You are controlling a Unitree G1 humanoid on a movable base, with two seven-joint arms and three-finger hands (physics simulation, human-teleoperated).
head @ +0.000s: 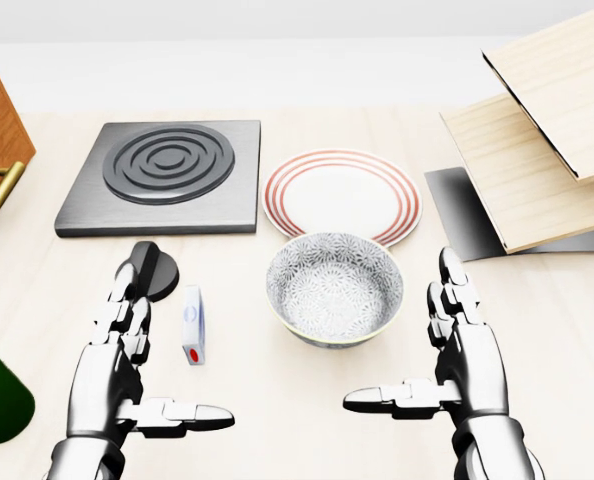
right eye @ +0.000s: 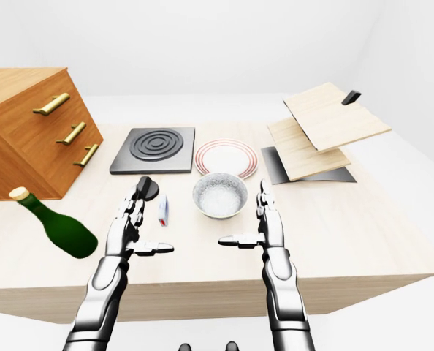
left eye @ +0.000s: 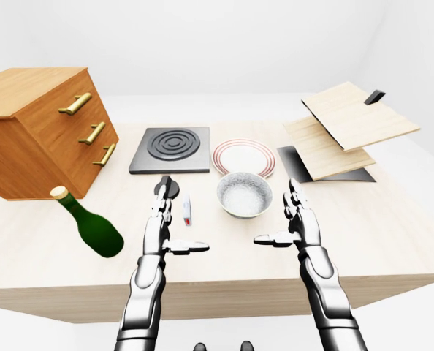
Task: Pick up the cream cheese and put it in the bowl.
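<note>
The cream cheese [head: 192, 325] is a small white box with a red dot, standing on its edge on the table left of the bowl. The patterned bowl [head: 334, 289] sits at the middle of the table, below a red-rimmed plate. My left hand [head: 137, 360] is open, fingers straight, just left of the cream cheese and apart from it. My right hand [head: 447, 350] is open to the right of the bowl, thumb pointing left. Both hands are empty.
A black stove plate [head: 167, 175] lies top left, with a small black disc [head: 157, 270] below it. A green bottle [left eye: 91, 223] stands left. A wooden drawer cabinet [left eye: 38, 128] stands far left. Wooden boards [left eye: 348, 128] tilt over a dark tray at the right.
</note>
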